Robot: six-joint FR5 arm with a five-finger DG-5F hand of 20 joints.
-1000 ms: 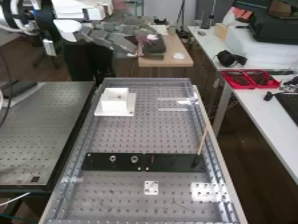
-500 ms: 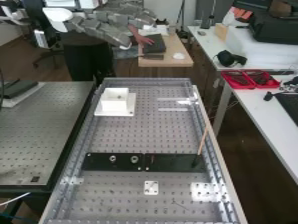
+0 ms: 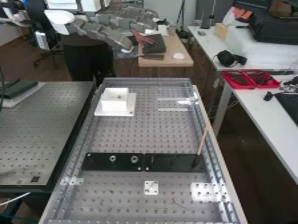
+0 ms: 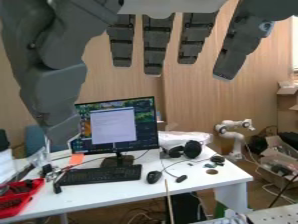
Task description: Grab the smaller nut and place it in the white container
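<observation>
Perforated tabletop lies left of the bench; hand hangs beyond the bench's far left, fingers extended and spread. White container stands toward the bench's far left; nearer, on the black bar, smaller and larger nuts. Red trays sit at right on a white table.

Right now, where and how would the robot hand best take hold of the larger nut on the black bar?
Probably by its outer edge, from straight above: the larger nut stands low on the flat black bar, its top uncovered. I'd pinch across its near and far sides, since the smaller nut stands close beside it.
</observation>
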